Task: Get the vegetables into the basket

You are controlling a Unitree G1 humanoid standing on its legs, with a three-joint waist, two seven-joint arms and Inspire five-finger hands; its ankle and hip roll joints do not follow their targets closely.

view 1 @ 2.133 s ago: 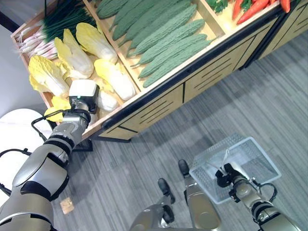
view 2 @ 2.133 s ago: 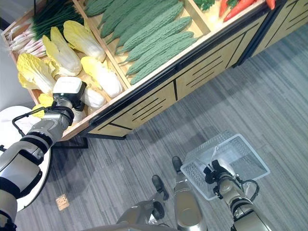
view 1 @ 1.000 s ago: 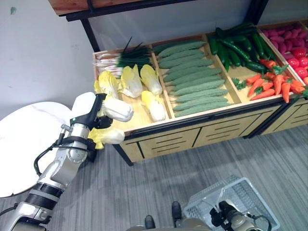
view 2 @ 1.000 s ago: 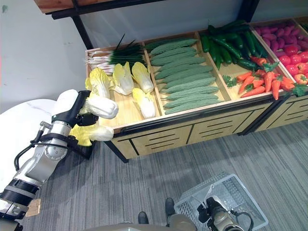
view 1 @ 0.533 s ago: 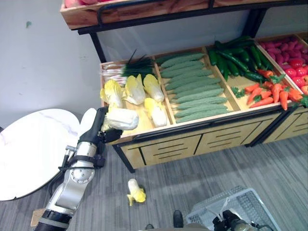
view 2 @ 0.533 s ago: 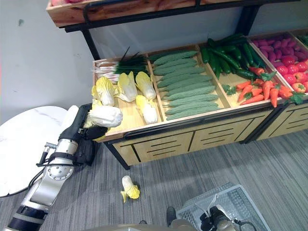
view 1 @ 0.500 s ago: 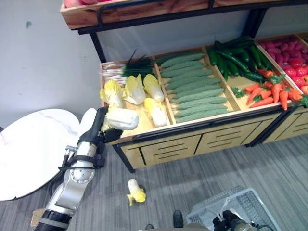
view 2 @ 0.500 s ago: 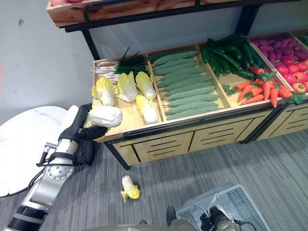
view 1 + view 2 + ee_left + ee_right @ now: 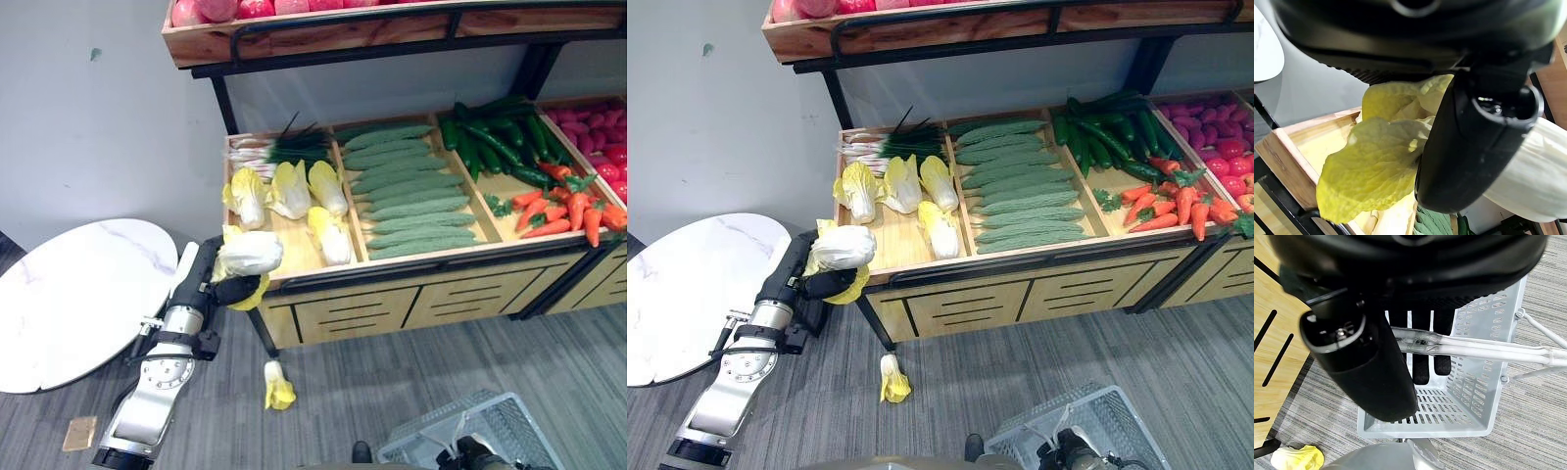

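Your left hand [image 9: 217, 277] has its dark fingers curled round a pale white and yellow napa cabbage [image 9: 249, 255], and it holds the cabbage just in front of the near left corner of the wooden produce shelf [image 9: 294, 257], clear of the other cabbages, so I judge it is lifted out to be carried to the basket. In the left wrist view the thumb [image 9: 1474, 142] presses across the white stalk end while the loose yellow leaves [image 9: 1371, 166] hang free beside it; this grip looks firm on the stalk but the leaves can tear or slip. Your right hand [image 9: 1371, 362] is clenched on the thin metal handle [image 9: 1459, 348] of the light grey plastic mesh basket [image 9: 1087, 421], which it keeps low near the grey carpet floor [image 9: 950, 362], well apart from the cabbage, so you must bring the two together. A second small yellow cabbage [image 9: 892, 380] lies on the floor below the shelf; it should also be collected. I can read no label or writing on the shelf or the basket.
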